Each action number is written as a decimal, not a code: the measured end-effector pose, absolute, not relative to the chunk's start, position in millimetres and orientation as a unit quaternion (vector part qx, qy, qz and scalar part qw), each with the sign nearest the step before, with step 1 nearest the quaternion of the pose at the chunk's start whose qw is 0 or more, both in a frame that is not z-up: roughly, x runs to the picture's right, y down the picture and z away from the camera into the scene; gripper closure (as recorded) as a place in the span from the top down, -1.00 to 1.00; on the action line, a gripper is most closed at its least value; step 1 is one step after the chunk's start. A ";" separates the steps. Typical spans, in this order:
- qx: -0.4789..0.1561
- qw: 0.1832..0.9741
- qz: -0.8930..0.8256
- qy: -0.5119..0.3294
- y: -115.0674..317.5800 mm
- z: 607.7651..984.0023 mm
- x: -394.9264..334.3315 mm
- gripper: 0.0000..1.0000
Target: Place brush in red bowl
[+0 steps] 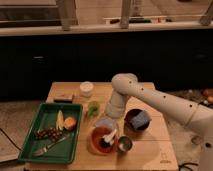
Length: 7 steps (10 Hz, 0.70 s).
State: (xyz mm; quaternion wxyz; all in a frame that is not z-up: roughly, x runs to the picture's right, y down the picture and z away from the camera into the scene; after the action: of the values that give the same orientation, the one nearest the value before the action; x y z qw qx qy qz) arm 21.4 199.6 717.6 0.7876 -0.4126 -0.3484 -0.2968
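White, rounded arm segments, bulbous joints; pale gripper over red bowl.

The table is carrying a green tray on the left, a red bowl beside a metal cup, a dark bowl, a white cup and a green cup; the gripper is hanging above the red bowl

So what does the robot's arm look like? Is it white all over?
Mostly, yes. The arm is smooth, round and creamy white, with a fat rounded joint like an elbow. Its hand, just above the red bowl, looks greyer.
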 end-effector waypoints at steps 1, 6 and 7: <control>-0.412 0.788 -0.296 -0.349 198.6 717.4 22.6 0.60; -0.409 0.784 -0.300 -0.357 194.6 714.8 23.7 0.60; -0.409 0.784 -0.301 -0.358 194.4 714.6 23.3 0.60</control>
State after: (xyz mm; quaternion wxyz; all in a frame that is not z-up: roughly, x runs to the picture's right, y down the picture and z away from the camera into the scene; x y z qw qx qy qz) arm 23.3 194.4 714.6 0.7838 -0.4088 -0.3577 -0.3008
